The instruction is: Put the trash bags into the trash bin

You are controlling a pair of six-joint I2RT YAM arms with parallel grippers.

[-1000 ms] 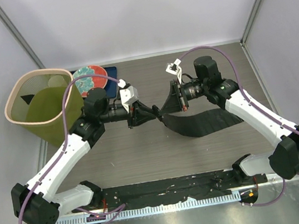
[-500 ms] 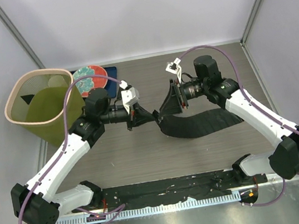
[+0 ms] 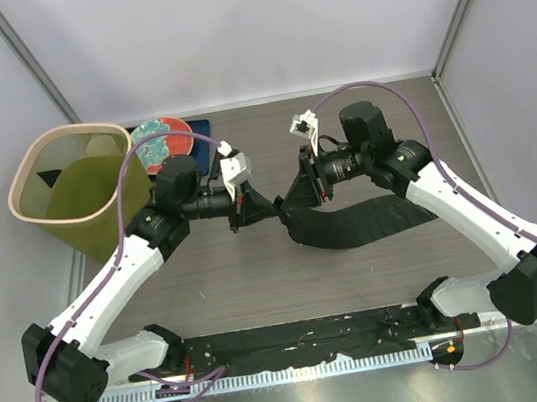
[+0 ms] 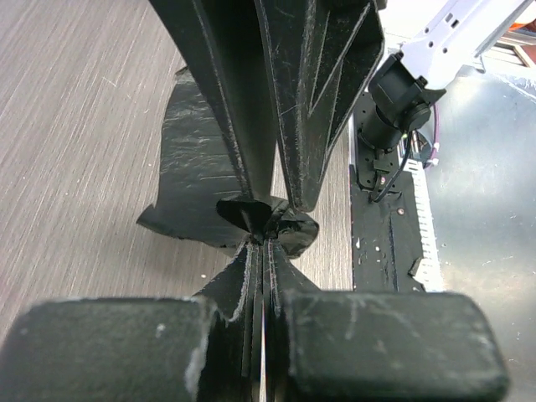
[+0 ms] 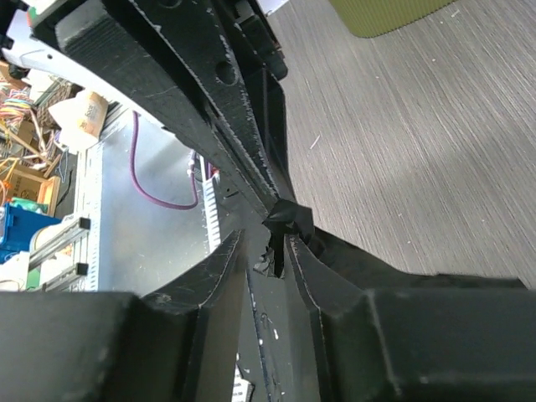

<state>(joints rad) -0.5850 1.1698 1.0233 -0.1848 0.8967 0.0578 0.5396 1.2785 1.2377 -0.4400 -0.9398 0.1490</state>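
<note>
Over at the far left stands the trash bin [image 3: 18,203], upright, olive-green with a pale rim, right by the left edge of the counter [image 3: 261,283]. Just to its right a round red-and-teal plate [image 3: 160,139] lies flat, its edge over a dark blue mat [image 3: 201,130].

Next comes the left arm [image 3: 109,285], reaching from its base towards the middle of the counter. Its left claw [image 3: 275,208] points right, and from the left wrist view its fingers [image 4: 243,285] are pressed tight together, pinching a crumpled wad at the end of the trash bag [image 3: 358,221].

The two claws meet tip to tip at that wad, above the middle of the counter. The wad is lifted off the surface. The rest of the black, wrinkly bag trails to the right and lies flat on the wood, partly under the right arm [image 3: 462,207]. The bag is well apart from the bin, with the left arm stretched across the space between them.

The right claw [image 3: 294,197] points left at the same wad. In its own wrist view its fingers [image 5: 314,268] stand a narrow way apart, with a bit of black film between the tips. I cannot tell whether they actually grip it or only sit around it.
</note>
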